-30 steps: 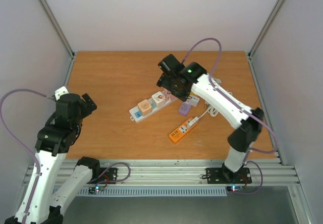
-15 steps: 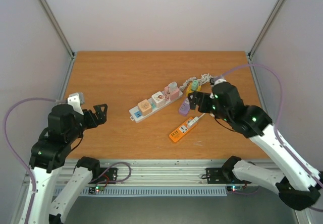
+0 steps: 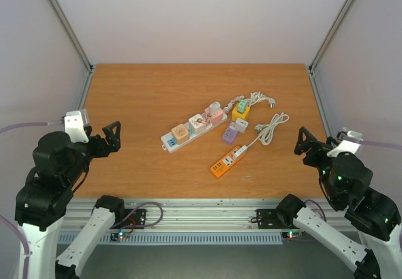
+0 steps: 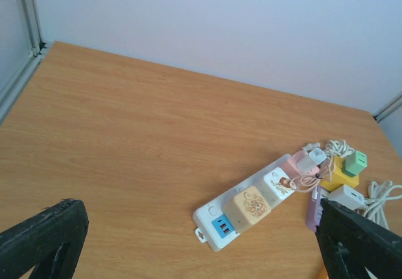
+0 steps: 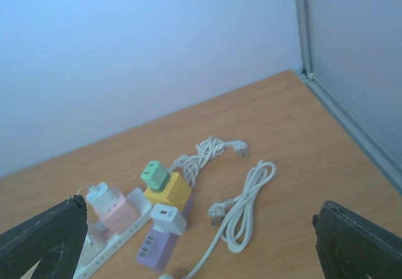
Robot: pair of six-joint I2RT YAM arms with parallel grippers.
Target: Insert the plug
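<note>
Top external: white power strip (image 3: 191,128) lies diagonal on desk (image 3: 138,97), long axis near-left to far-right; left pincer (image 3: 112,138) and right pincer (image 3: 301,143) both released, empty.

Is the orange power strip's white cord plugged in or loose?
Loose: the white cord lies bundled on the table, its plug in no socket.

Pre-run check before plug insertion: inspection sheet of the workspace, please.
Surface: wooden table, nothing spilled.
Job's things: white strip, adapters seated on it; orange strip, its cord coiled, plug loose.
Clutter: purple strip; yellow cube, green adapter on top.
Grippers: left gripper, right gripper at near edge, fingers open, empty.
Cables: twisted cord by yellow cube; purple arm cables.
Surroundings: plain walls, metal frame.
</note>
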